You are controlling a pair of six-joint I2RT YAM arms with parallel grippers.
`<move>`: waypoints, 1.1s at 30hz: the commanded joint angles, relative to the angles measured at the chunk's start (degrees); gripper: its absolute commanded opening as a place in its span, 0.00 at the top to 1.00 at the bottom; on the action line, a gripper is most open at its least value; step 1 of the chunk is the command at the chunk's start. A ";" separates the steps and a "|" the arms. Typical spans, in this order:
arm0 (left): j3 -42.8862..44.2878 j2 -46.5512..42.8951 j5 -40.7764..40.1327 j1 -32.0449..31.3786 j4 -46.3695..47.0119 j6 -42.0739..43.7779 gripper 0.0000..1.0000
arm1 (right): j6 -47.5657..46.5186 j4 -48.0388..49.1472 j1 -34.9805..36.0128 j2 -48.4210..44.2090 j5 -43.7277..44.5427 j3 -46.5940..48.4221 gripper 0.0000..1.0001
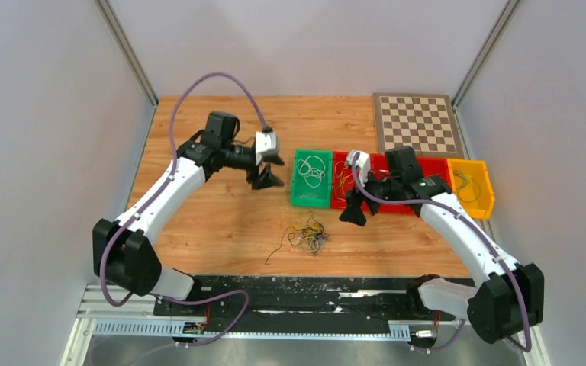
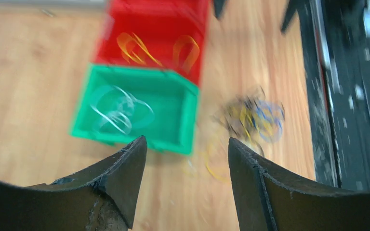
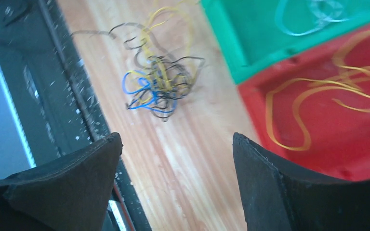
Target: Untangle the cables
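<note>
Green bin (image 1: 310, 203) of white wires (image 1: 313, 169), red bin (image 3: 356, 139) of yellow wires (image 2: 134, 48); left tool (image 2: 187, 140), right tool (image 3: 176, 137) spread.

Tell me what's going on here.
The cables are being untangled and sorted. Their snarl, yellow, dark and blue, lies on the table, untouched. The left gripper and right gripper hover open and empty. White wire sits in the green bin, yellow wire in the red bin.
</note>
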 commanded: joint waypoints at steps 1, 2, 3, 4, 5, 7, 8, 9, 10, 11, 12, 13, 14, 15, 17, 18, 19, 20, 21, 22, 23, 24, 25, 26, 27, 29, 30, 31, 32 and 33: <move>-11.15 -1.28 -3.71 -1.15 -24.77 35.81 0.30 | -4.55 2.86 6.22 4.63 -3.18 -2.60 0.18; -12.83 -2.30 -4.42 -1.14 -21.70 36.54 0.30 | -5.59 3.77 7.60 6.16 -2.39 -3.25 0.18; -15.72 -2.66 -4.67 -1.10 -17.68 36.56 0.29 | -6.52 4.99 8.80 7.72 -1.51 -3.67 0.19; -17.72 -3.06 -5.10 -1.13 -15.71 36.55 0.29 | -7.00 6.37 9.48 9.14 -0.94 -4.06 0.19; -18.40 -3.04 -5.23 -1.13 -12.12 36.59 0.29 | -7.33 7.74 9.90 10.75 -0.75 -4.23 0.20; -18.96 -1.09 -5.61 -1.25 -9.56 38.20 0.29 | -7.26 10.17 10.25 13.75 -1.17 -3.76 0.20; -18.44 -0.21 -6.08 -1.52 -9.54 39.39 0.28 | -6.86 11.19 10.39 15.71 -1.42 -3.24 0.20; -18.19 1.35 -6.60 -1.77 -9.55 41.54 0.28 | -6.53 11.70 10.43 16.97 -1.81 -2.55 0.21; -17.85 2.11 -7.60 -2.24 -9.36 42.38 0.28 | -6.31 11.86 10.66 18.30 -2.19 -1.85 0.22; -17.81 3.34 -7.93 -2.48 -8.75 43.98 0.28 | -5.97 12.04 10.99 19.41 -2.36 -1.27 0.22; -17.93 3.85 -8.53 -2.88 -8.30 44.52 0.28 | -5.84 12.27 11.19 20.21 -2.50 -0.86 0.23; -18.07 4.50 -8.75 -3.11 -6.82 44.89 0.28 | -5.76 12.39 11.48 20.93 -2.79 -0.65 0.23; -18.35 4.78 -8.97 -3.48 -6.02 44.85 0.28 | -5.73 12.47 11.60 21.58 -3.02 -0.53 0.23; -18.50 5.20 -9.06 -3.67 -4.62 44.68 0.28 | -5.71 12.68 11.85 22.09 -3.21 -0.55 0.23; -18.89 5.85 -9.42 -4.43 -2.94 44.90 0.28 | -5.29 13.11 12.50 22.94 -3.49 -0.85 0.23; -19.28 6.03 -10.09 -5.15 -2.32 44.98 0.28 | -4.92 13.51 12.89 23.33 -3.53 -1.03 0.23; -19.58 6.32 -10.54 -5.56 -0.38 44.96 0.28 | -4.46 13.81 13.21 23.65 -3.54 -1.15 0.23; -20.48 6.40 -11.66 -6.44 1.07 44.75 0.28 | -3.94 14.21 13.58 24.03 -3.54 -1.28 0.23; -20.93 6.61 -12.98 -7.41 4.47 43.56 0.28 | -3.54 14.64 13.97 24.23 -3.42 -1.45 0.23; -21.70 6.81 -13.52 -7.88 5.91 43.00 0.29 | -3.10 15.05 14.31 24.54 -3.23 -1.64 0.23; -21.75 7.48 -14.12 -8.45 6.97 42.60 0.29 | -2.80 15.46 14.63 24.86 -2.93 -1.78 0.23; -21.31 7.94 -14.31 -8.71 6.64 43.33 0.31 | -2.54 15.83 14.85 25.18 -2.66 -1.89 0.23; -20.95 9.02 -14.63 -9.12 4.85 43.76 0.32 | -2.20 16.17 15.03 25.48 -2.31 -1.96 0.23; -20.47 9.42 -14.78 -9.30 3.06 44.81 0.35 | -1.89 16.58 15.20 25.83 -1.98 -1.96 0.23; -20.48 9.85 -15.16 -9.49 2.31 45.38 0.37 | -1.50 17.02 15.37 26.14 -1.51 -2.03 0.23; -21.80 9.55 -15.87 -9.57 0.99 46.94 0.51 | -1.12 18.12 15.82 26.84 -0.33 -2.31 0.23; -22.29 8.94 -16.06 -9.57 0.60 47.93 0.55 | -0.83 18.74 16.23 27.12 0.36 -2.38 0.23; -23.47 8.50 -16.25 -9.66 0.77 48.21 0.63 | -0.69 19.15 16.63 27.67 1.00 -2.42 0.23; -23.96 7.66 -16.52 -9.88 1.62 47.72 0.66 | -0.65 19.44 17.10 28.02 1.67 -2.48 0.24; -24.46 7.20 -17.22 -10.20 2.03 47.10 0.74 | -0.74 19.59 17.53 28.42 2.64 -2.54 0.26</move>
